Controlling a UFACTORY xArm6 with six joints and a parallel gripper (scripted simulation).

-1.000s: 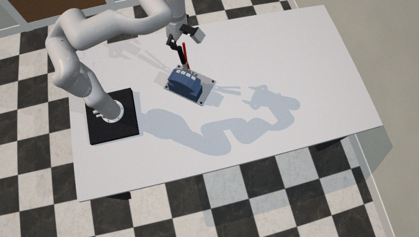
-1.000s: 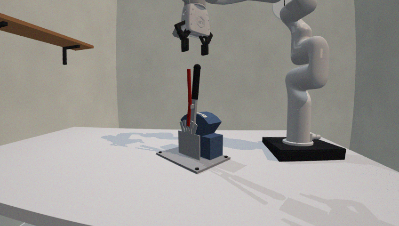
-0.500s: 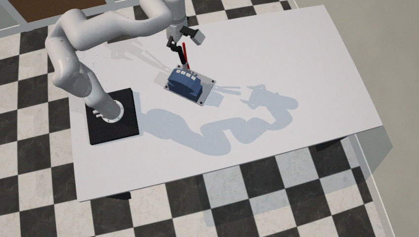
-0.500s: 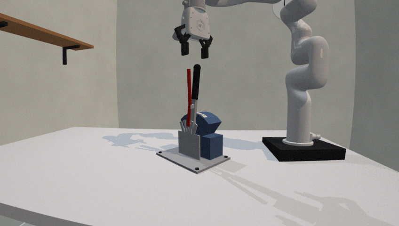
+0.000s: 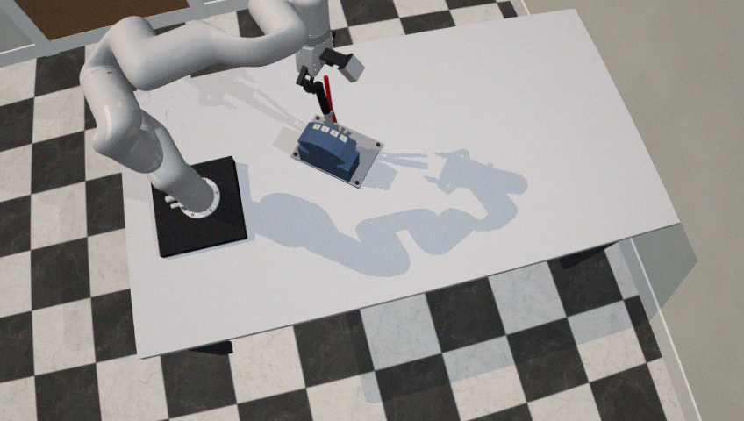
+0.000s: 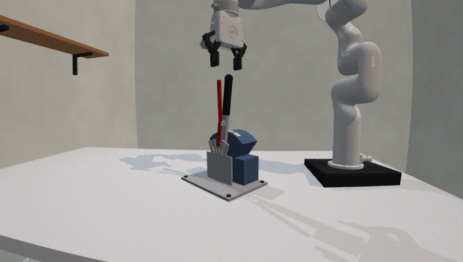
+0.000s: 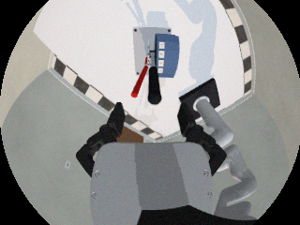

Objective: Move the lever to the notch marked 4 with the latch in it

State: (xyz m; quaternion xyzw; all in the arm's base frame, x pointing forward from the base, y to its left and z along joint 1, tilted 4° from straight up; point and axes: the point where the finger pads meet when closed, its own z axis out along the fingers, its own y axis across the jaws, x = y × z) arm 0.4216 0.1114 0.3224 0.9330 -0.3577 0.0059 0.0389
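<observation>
The lever unit stands on a grey base plate on the white table. Its black handle stands nearly upright, with the red bar close beside it on the left. A blue housing carries small white number plates on top; their digits are too small to read. A grey notched plate is at the front. My gripper is open and empty, just above the tip of the handle, apart from it. In the wrist view the handle and the red bar lie between and ahead of the fingers.
The arm's black base block stands on the table to the right of the lever unit. A wooden wall shelf hangs at the upper left, away from the table. The table edge runs along the front.
</observation>
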